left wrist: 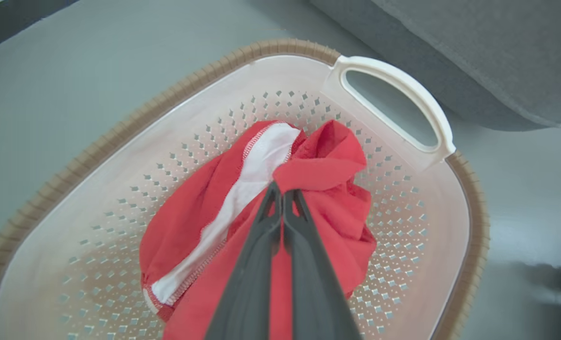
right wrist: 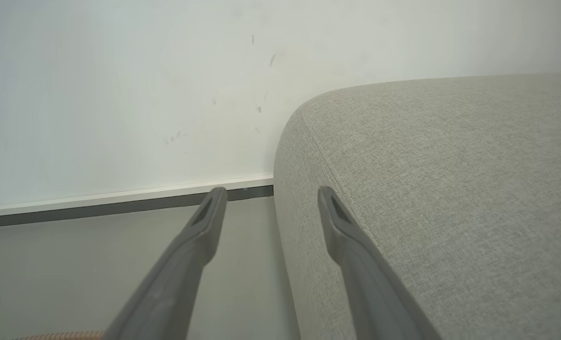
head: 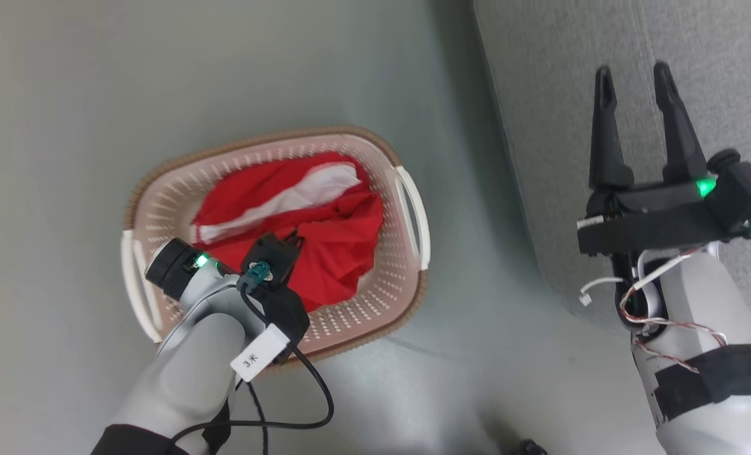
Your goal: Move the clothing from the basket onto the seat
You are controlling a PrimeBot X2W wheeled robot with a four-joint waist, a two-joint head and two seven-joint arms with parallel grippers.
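Clothing [left wrist: 327, 222] bunched in basket [left wrist: 96, 203], left hand [left wrist: 280, 191] pinched on its red fold, right hand [right wrist: 272, 191] wide above seat [right wrist: 450, 189]

The basket [head: 375, 303] is open from above, with its walls and two handles ringing the clothing [head: 331, 253] heaped in its middle. The left arm [head: 192, 354] crosses its near rim. Right of the basket is free floor [head: 476, 272], then the seat [head: 571, 95] rises.

basket floor [left wrist: 96, 264] — partly under clothing [left wrist: 341, 222]
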